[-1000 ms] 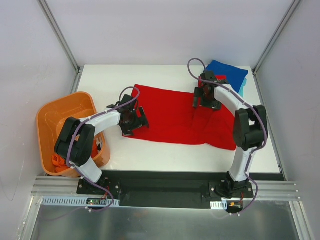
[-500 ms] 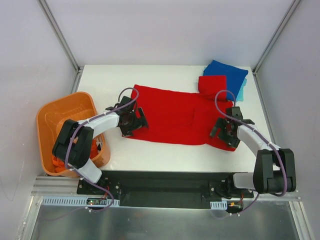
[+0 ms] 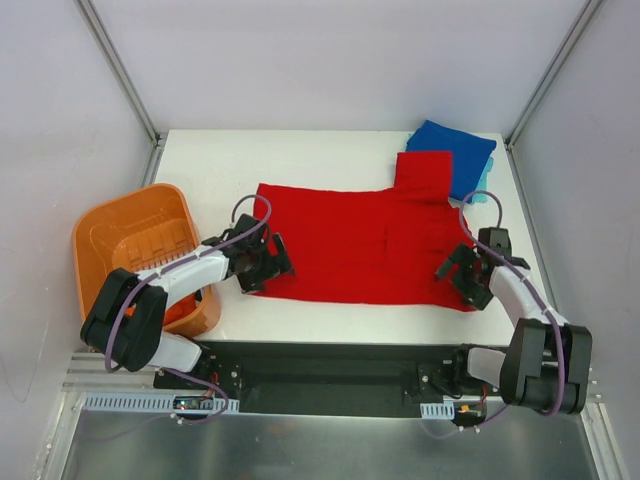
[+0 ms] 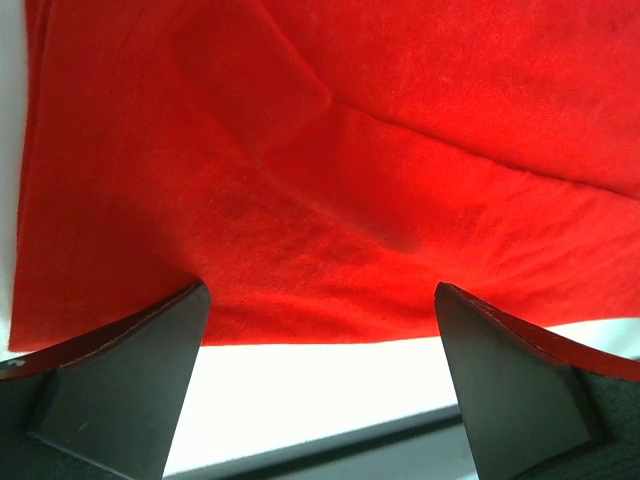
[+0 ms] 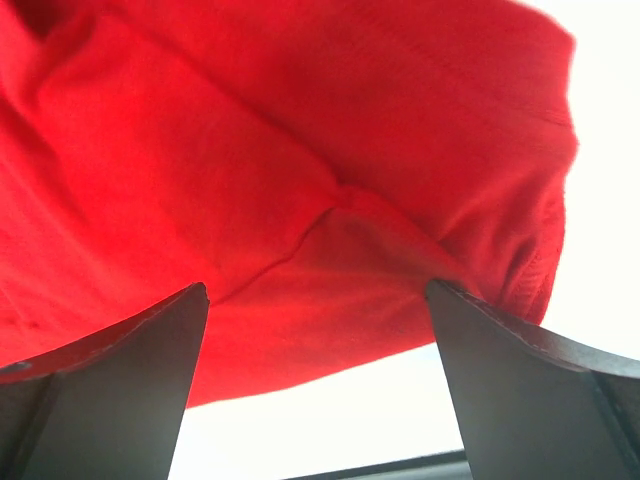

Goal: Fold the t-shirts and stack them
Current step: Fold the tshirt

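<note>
Surface: a white table [image 3: 300,160] inside a pale-walled enclosure, with both arm bases at its near edge.
Red shirt: the bright red cloth t-shirt [image 3: 350,240] lies spread flat across the middle of the table, running left to right. One sleeve [image 3: 424,175] reaches back onto the edge of the stack. It appears to be laid open ready for folding.
Stack: the royal blue folded t-shirt [image 3: 458,148] sits at the far right corner with a sliver of light teal cloth [image 3: 482,194] showing under its near edge. It is probably parked there to leave folding room.
Basket: the rigid orange plastic basket [image 3: 105,240] sits on the table's left side. I cannot tell what it holds.
Left: the left gripper [image 3: 262,262] sits low at the shirt's near-left corner. Its fingers [image 4: 130,380] are spread wide with nothing pinched, and the hem is just ahead of the tips.
Right: the right gripper [image 3: 468,277] is at the near-right corner. Its fingers [image 5: 110,380] are equally wide apart and hold nothing.
Reason: the two ends of the near hem are bracketed, probably so both corners can be taken together.
Progress: the fold looks not yet begun.
</note>
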You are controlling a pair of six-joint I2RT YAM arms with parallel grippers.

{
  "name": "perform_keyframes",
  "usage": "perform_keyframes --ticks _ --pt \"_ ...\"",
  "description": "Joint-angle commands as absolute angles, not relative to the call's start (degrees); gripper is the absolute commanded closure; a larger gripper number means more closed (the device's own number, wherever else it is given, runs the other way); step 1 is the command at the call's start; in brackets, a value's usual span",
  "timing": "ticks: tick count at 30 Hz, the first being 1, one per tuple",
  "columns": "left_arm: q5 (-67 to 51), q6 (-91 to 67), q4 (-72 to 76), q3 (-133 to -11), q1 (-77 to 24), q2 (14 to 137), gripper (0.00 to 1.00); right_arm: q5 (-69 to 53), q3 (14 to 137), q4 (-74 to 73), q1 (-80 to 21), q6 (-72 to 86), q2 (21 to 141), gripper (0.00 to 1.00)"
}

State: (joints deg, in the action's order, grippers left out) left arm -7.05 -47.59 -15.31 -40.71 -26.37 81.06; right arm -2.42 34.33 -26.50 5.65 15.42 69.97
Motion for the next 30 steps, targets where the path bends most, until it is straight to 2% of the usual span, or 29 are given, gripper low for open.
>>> perform_keyframes --ticks 1,7,11,15,19,24,27,30 --pt "-6.42 -50.79 -23.55 -35.51 -28.21 78.32 0.01 -2.96 28.75 -34.28 10.18 15.03 67.06 0.03" --pt "-7.21 -53.34 -26.53 -33.05 -31.28 74.46 0.01 -6.33 27.25 -37.08 11.78 16.35 62.42 0.03" --pt "-5.1 -55.02 -31.54 -34.27 -34.8 68.48 0.01 -2.02 29.0 -42.54 11.78 16.35 51.54 0.03" --pt "-1.94 -54.5 -33.84 -37.17 -34.98 63.81 0.01 -3.61 34.34 -44.29 10.82 14.51 46.41 0.03" --pt "1.21 -50.38 -33.84 -44.63 -34.98 66.52 0.01 -0.36 41.21 -44.04 6.69 11.96 43.42 0.03" --pt "5.36 -46.41 -33.75 -55.62 -34.98 77.22 0.01 0.08 45.96 -38.24 -3.49 9.85 52.45 0.03" --pt "6.24 -45.44 -33.49 -60.28 -34.98 84.51 0.01 9.9 49.12 -36.39 -12.29 11.51 63.78 0.03" --pt "3.53 -45.26 -32.08 -62.4 -34.98 90.5 0.01 9.94 51.94 -34.02 -16.6 13.36 74.33 0.03"
